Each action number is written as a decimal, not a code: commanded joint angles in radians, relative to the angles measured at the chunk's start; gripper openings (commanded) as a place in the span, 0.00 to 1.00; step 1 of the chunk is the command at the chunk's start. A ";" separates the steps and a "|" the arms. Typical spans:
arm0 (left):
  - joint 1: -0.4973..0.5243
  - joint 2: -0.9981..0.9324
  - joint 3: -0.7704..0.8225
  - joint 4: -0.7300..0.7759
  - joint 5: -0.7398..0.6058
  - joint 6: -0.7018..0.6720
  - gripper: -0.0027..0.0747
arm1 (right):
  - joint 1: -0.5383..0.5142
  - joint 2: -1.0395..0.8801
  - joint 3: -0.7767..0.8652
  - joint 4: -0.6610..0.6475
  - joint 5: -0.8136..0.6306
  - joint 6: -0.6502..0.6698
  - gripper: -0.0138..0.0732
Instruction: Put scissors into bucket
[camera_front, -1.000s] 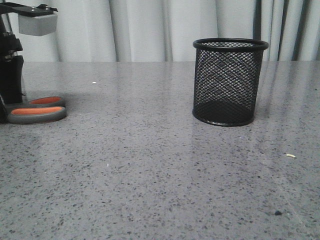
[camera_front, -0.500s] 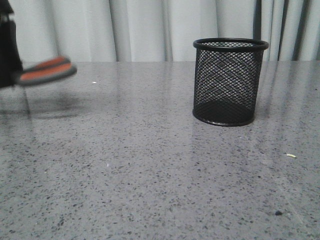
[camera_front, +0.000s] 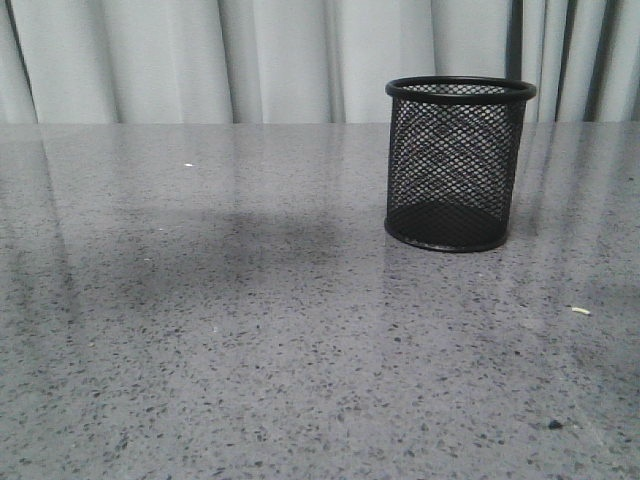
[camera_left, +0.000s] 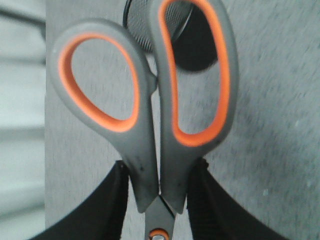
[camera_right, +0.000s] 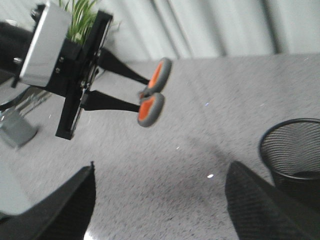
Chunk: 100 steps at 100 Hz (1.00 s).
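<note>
You've got the scissors (camera_left: 150, 115) clamped in the left end effector (camera_left: 159, 200), lifted off the bench (camera_front: 250, 330), bucket (camera_front: 458, 165) upright far right, apart from them; right end effector (camera_right: 160, 210) spread wide, holding nothing.

We see the bucket (camera_front: 459, 163) standing alone on the table (camera_front: 250, 330), open mouth unobstructed, bare tabletop all around, curtain (camera_front: 200, 60) behind.

You could see your left gripper (camera_right: 143, 100) up in the air over the grey table (camera_right: 200, 200), squeezing the scissors (camera_right: 152, 95). The black bucket (camera_right: 295, 150) stood far off. Your right gripper's fingers (camera_right: 65, 210) were spread wide.
</note>
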 joint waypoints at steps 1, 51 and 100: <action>-0.073 -0.030 -0.025 -0.030 -0.095 -0.013 0.19 | 0.030 0.095 -0.091 0.034 0.001 -0.030 0.71; -0.164 -0.034 -0.025 -0.029 -0.160 -0.013 0.19 | 0.161 0.416 -0.281 0.049 -0.068 -0.030 0.63; -0.164 -0.111 -0.025 -0.146 -0.157 -0.013 0.38 | 0.159 0.464 -0.327 0.020 -0.019 -0.030 0.09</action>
